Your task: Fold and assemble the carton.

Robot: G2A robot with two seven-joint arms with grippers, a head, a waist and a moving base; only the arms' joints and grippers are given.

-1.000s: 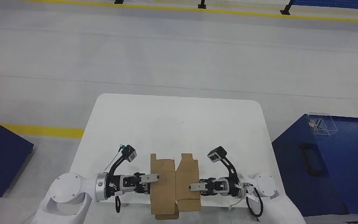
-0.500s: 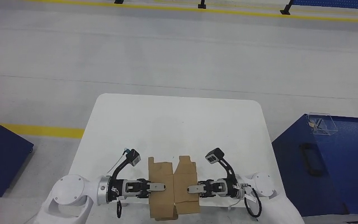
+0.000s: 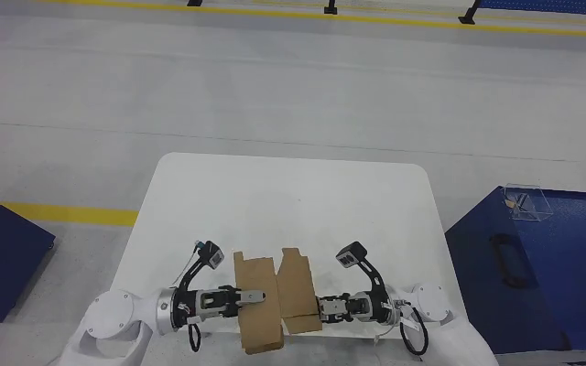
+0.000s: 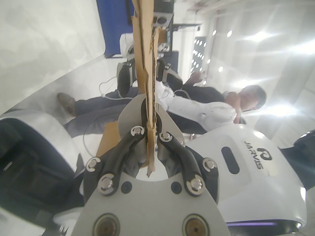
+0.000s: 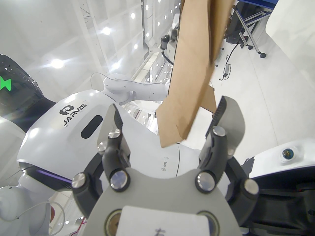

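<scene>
I have the left gripper (image 4: 149,116) clenched on the flattened cardboard carton (image 4: 144,50). In the left wrist view its fingers (image 4: 131,119) pinch the corrugated edge between them, and the board runs edge-on away from the camera. That tells me the grip sits on one side of the blank, so the rest stays free to work. From the top view the carton lies between the two arms at the near edge of the white table (image 3: 275,197), still flat and not yet opened into a box. I cannot tell whether it rests on the surface or hangs just above it.

The right gripper (image 5: 169,119) is spread wide and holds nothing. A corner of the carton sits in the gap between its jaws, touching neither one as far as I can see. I read this as a change of grip — one arm holds on, the other has just let go of the opposite edge. The risk I see is the right jaws closing on both layers at once.
</scene>
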